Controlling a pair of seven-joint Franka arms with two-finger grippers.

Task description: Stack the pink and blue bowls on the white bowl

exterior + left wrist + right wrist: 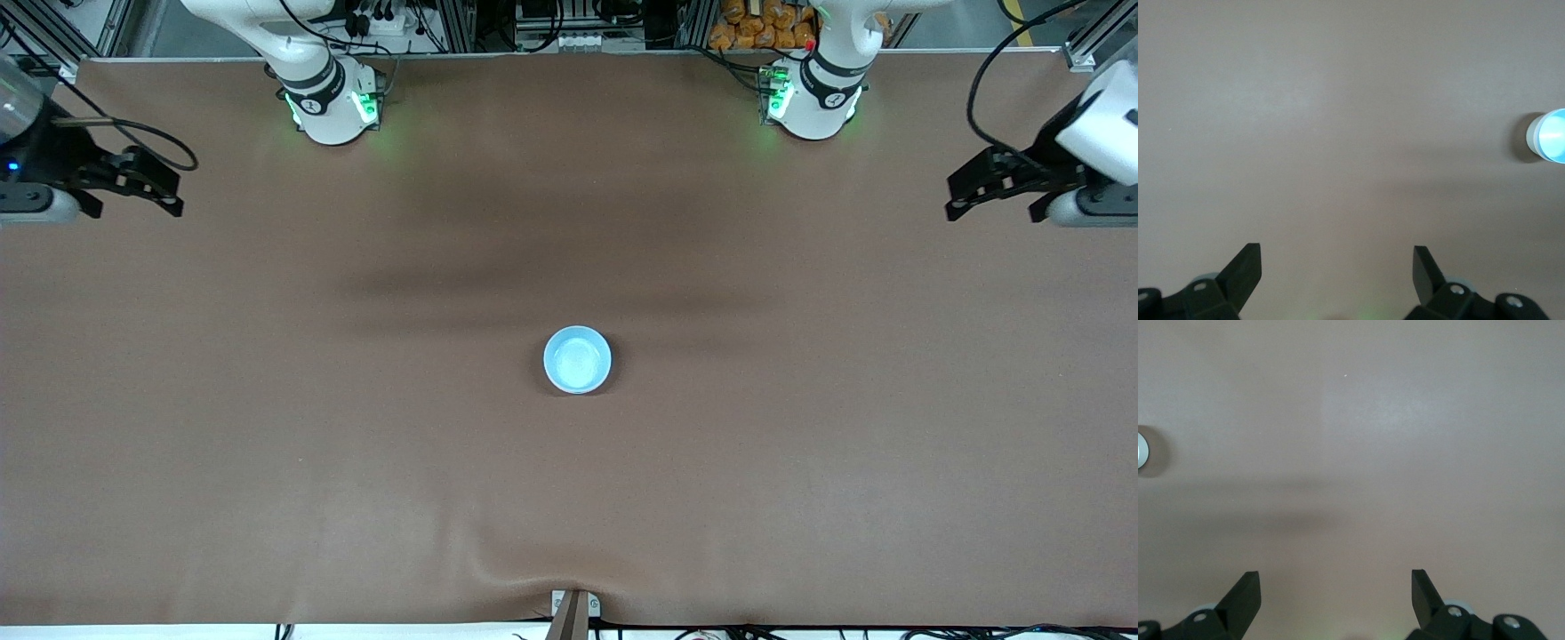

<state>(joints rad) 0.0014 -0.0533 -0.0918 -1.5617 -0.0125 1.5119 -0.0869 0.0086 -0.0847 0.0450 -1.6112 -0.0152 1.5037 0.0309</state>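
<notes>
The right gripper hangs with its fingers spread over the bare table at its arm's end, the blue bowl sits mid-table, well apart from both pairs of fingers, and the left gripper hangs likewise, spread wide.

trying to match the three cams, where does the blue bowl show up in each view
Front view: blue bowl at mid-table, both grippers open wide.
Left wrist view: cut off at the picture's edge.
Right wrist view: only a pale sliver at the edge, colour unclear.
Shared landmark: the brown table cover.
</notes>
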